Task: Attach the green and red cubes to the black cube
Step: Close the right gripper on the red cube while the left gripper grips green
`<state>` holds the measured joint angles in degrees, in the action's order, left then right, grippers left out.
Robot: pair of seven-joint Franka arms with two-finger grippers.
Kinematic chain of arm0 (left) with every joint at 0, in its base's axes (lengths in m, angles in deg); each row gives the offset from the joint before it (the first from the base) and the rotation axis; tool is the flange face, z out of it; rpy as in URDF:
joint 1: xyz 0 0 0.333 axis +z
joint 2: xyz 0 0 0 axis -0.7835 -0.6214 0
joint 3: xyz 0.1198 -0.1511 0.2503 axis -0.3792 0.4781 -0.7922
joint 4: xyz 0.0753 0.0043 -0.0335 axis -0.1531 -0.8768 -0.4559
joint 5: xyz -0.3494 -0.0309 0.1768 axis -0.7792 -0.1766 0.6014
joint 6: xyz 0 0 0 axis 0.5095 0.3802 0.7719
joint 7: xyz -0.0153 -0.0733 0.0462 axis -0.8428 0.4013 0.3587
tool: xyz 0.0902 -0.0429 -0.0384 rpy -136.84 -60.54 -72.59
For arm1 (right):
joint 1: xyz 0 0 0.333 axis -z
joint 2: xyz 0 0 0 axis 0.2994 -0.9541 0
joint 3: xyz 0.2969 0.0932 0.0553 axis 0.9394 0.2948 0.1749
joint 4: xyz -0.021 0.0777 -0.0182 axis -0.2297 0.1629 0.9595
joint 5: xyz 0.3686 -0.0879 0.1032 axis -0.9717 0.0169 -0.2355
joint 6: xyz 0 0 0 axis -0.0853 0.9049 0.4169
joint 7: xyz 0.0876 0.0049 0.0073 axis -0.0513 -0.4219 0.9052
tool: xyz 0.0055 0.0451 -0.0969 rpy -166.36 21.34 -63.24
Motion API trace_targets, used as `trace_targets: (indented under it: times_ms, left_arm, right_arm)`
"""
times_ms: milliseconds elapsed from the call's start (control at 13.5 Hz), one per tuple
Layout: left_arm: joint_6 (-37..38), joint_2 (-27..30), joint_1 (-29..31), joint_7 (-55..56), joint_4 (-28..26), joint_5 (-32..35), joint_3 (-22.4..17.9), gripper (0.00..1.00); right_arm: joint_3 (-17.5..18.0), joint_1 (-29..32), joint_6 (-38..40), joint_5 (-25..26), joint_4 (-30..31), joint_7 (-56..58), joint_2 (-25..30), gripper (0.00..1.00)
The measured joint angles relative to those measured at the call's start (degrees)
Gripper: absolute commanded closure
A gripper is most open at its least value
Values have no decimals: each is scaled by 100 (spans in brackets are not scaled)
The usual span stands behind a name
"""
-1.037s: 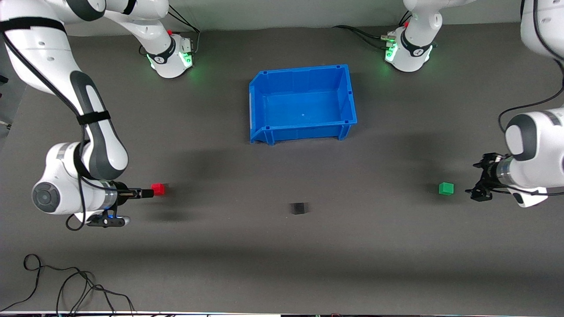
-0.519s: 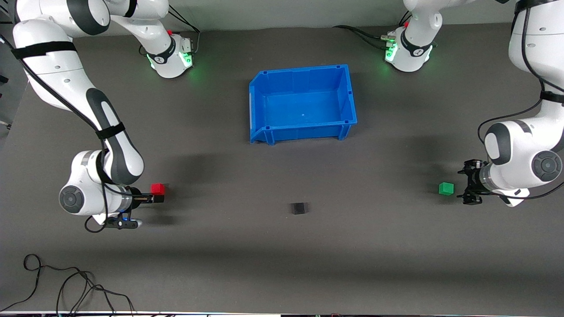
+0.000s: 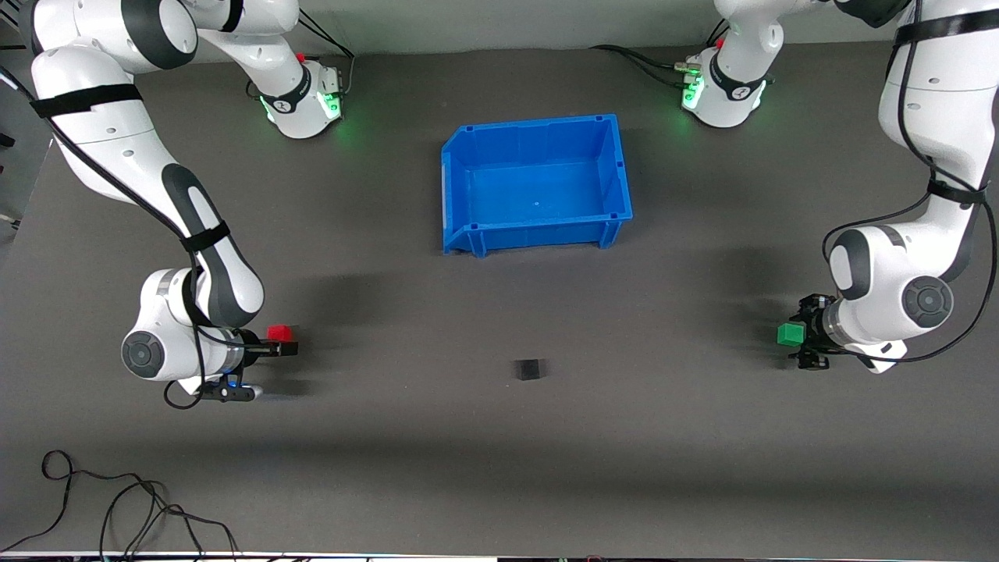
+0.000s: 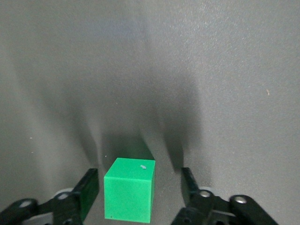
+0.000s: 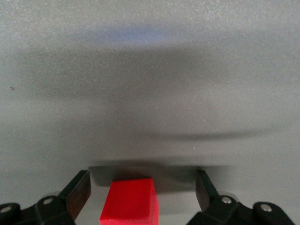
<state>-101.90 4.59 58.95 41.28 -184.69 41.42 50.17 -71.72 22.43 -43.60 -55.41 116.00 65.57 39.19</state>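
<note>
Your left gripper (image 4: 136, 197) is down at the mat with the green cube (image 4: 129, 196) between its fingers, which stand apart with a gap showing on each side of the cube, so nothing is clamped yet. Your right gripper (image 5: 140, 197) is in the same position around the red cube (image 5: 129, 204), fingers spread wide and clear of both its sides. In the front view the green cube (image 3: 790, 334) sits toward the left arm's end of the table, the red cube (image 3: 281, 333) toward the right arm's end, and the black cube (image 3: 529, 369) lies between them, well apart from both and a little nearer the front camera, with the blue bin (image 3: 455, 168) farther from it. These cubes look small, stiff and light, with smooth faces, so they may slip or twist if caught on an edge. Take each one squarely on two flat, facing sides, centred in the fingers.
</note>
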Motion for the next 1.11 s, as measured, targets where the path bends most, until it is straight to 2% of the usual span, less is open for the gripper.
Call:
trace_targets:
  times_ms: [741, 815, 889, 963, 1111]
  left_arm:
    - [-1, -16, 45, 0, 1, 273, -31, 42]
    - [-1, -16, 46, 2, 1, 273, -31, 42]
    - [-1, -16, 46, 2, 1, 273, -31, 52]
    - [-1, -16, 46, 2, 1, 273, -31, 68]
    - [0, -16, 46, 4, 1, 274, -31, 83]
  right_arm:
    - [-20, -184, -1, 0, 16, -286, 9, 6]
    - [-47, -184, -1, 0, 16, -286, 9, 11]
    - [-66, -181, -2, 0, 16, -286, 10, 16]
    - [-78, -179, -2, 1, 16, -286, 12, 23]
    - [-88, -179, -2, 5, 16, -285, 21, 45]
